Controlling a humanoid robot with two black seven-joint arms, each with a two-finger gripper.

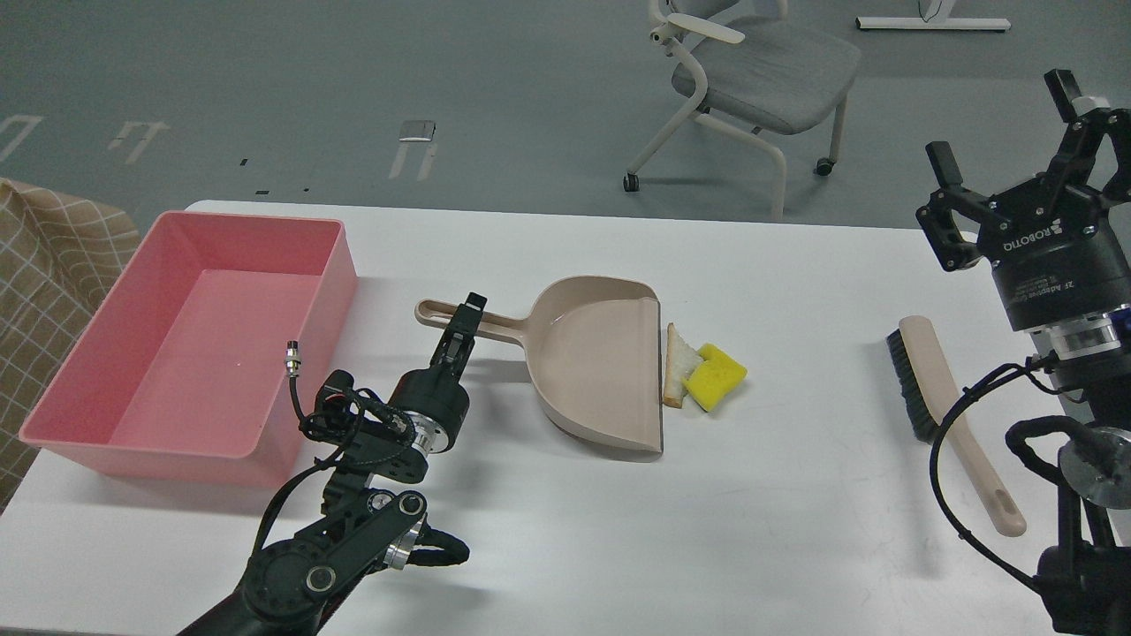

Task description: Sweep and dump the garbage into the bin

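I see the yellow sponge [717, 377] touching the bread wedge [677, 371] mid-table at the dustpan's [594, 362] lip; right gripper [1012, 124] spread, left gripper [471, 311] unclear.

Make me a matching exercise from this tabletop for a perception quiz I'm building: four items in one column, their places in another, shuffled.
Items:
1. bin
2. brush
3. sponge
4. left gripper

Places:
A. beside the bread slice, at the dustpan mouth
B. at the dustpan's handle
C. far left of the table
D. lying on the table's right side, near the right gripper

Pairs: 1-C, 2-D, 3-A, 4-B
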